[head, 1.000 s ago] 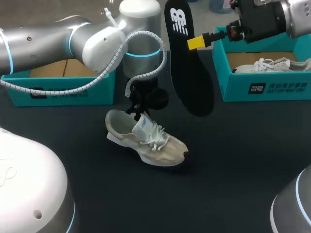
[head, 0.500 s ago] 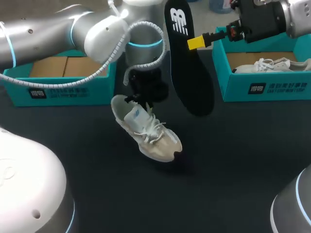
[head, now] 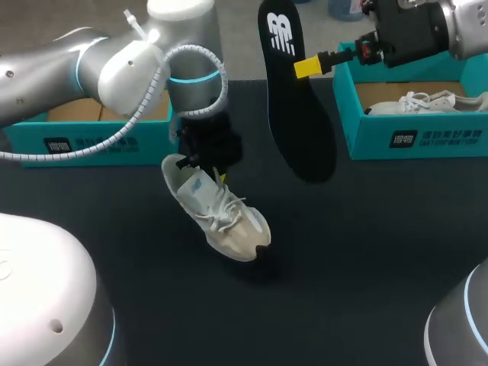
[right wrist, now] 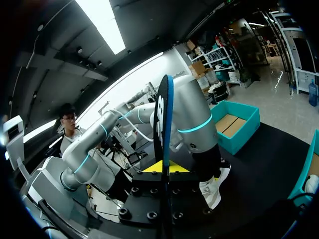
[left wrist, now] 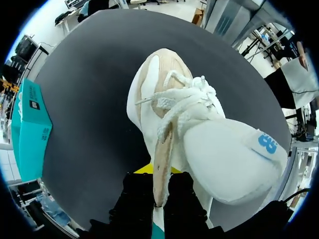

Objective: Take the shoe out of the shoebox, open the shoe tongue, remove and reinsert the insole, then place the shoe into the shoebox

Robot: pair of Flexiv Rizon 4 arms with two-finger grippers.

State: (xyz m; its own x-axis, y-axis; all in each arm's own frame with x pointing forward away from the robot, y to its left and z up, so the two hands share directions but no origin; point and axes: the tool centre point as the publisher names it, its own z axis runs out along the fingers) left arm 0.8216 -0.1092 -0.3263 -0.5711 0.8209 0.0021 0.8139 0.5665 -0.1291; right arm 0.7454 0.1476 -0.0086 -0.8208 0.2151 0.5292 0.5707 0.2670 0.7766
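My left gripper (head: 216, 169) is shut on the collar edge of a beige and white shoe (head: 219, 215). The shoe hangs tilted over the dark table, heel up and toe down. In the left wrist view the shoe's side wall (left wrist: 162, 164) is pinched between the fingers of the left gripper (left wrist: 160, 191), and the white tongue (left wrist: 229, 159) bulges beside them. My right gripper (head: 305, 67) is shut on a black insole (head: 296, 107), which it holds upright in the air above the table's back. The right wrist view shows the insole (right wrist: 162, 124) edge on in the right gripper (right wrist: 164, 172).
A teal shoebox (head: 404, 137) at the back right holds a second white shoe (head: 427, 101). Another teal shoebox (head: 84, 141) with a cardboard floor stands at the back left, behind my left arm (head: 114, 65).
My left arm has lifted the shoe's heel off the table, tipped the shoe toe down and carried it a little to the left. The right arm and the insole have stayed put.
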